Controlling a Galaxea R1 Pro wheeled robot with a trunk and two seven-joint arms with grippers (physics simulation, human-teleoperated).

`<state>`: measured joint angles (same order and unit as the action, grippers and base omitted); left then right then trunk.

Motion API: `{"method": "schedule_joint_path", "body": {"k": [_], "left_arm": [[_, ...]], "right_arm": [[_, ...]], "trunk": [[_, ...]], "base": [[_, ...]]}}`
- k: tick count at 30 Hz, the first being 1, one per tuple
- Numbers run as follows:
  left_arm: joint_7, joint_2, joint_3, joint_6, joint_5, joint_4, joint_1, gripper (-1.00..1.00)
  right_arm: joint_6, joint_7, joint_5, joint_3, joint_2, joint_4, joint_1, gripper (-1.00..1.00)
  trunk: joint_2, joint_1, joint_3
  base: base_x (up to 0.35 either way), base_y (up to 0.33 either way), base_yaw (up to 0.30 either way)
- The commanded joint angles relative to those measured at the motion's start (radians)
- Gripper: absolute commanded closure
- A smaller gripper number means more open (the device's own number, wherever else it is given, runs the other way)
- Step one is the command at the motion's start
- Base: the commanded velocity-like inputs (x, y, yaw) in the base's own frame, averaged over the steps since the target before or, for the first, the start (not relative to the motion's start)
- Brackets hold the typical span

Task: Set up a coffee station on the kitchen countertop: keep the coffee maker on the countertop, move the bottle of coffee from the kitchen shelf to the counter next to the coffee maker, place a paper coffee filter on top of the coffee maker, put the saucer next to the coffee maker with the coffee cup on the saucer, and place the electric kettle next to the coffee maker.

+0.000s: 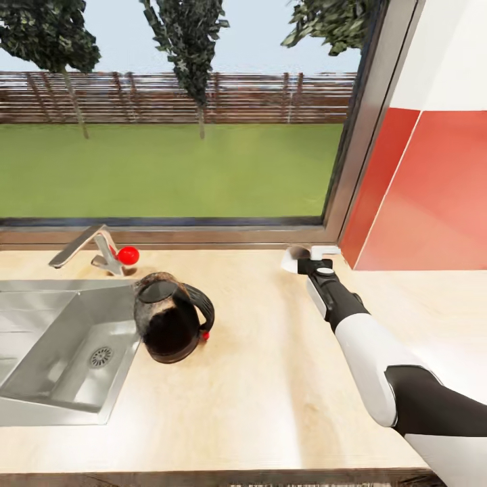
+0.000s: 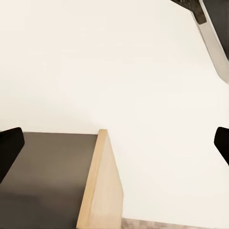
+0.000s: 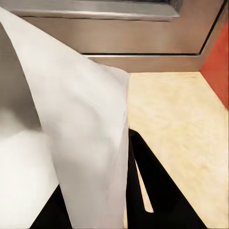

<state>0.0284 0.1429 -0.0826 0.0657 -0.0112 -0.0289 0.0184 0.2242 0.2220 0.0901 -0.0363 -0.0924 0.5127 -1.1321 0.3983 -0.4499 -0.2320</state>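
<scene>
On the left of the head view, a steel sink (image 1: 40, 352) is sitting sunk into the tabletop (image 1: 270, 392), with a faucet (image 1: 88, 249) and a red knob (image 1: 127, 255) standing behind it near the window sill. Just beside the sink's right rim, the electric kettle (image 1: 169, 325) is standing upright on the light wood surface, its black lid facing up and its loop handle pointing right. Further right, the right arm (image 1: 365, 345) is reaching across the tabletop toward the back corner by the red wall panel (image 1: 426, 196), and the right gripper (image 1: 312, 260) is holding a paper coffee filter (image 1: 296, 257) there, close to the window frame. Through the right wrist view the white filter (image 3: 71, 143) is spreading wide in front of the camera, pinched against a black finger (image 3: 152, 191). Through the left wrist view, the left gripper (image 2: 114, 143) is standing wide, its dark fingertips (image 2: 9, 148) showing at both edges, holding nothing, above a wooden edge (image 2: 98, 186) and a pale wall.
</scene>
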Motion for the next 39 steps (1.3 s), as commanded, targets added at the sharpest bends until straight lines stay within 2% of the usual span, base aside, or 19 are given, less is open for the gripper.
{"method": "schedule_joint_path", "body": {"k": [1, 36, 39], "left_arm": [[0.002, 0.000, -0.008, 0.003, -0.001, 0.001, 0.000, -1.00], [0.002, 0.000, -0.006, 0.003, -0.003, 0.005, -0.003, -1.00], [0.002, 0.000, -0.005, 0.005, -0.003, 0.025, -0.003, -1.00]], "right_arm": [[0.006, -0.001, 0.005, -0.004, -0.001, 0.001, -0.001, 1.00], [0.001, -0.001, 0.005, -0.004, -0.003, -0.042, 0.000, 1.00], [0.001, -0.001, 0.005, -0.004, -0.003, -0.042, 0.000, 1.00]], "trunk": [[0.002, 0.000, 0.000], [0.002, 0.000, 0.054], [0.002, 0.000, 0.059]], "base": [[-0.297, -0.115, 0.000], [-0.328, -0.010, 0.000], [-0.314, 0.011, 0.000]]}}
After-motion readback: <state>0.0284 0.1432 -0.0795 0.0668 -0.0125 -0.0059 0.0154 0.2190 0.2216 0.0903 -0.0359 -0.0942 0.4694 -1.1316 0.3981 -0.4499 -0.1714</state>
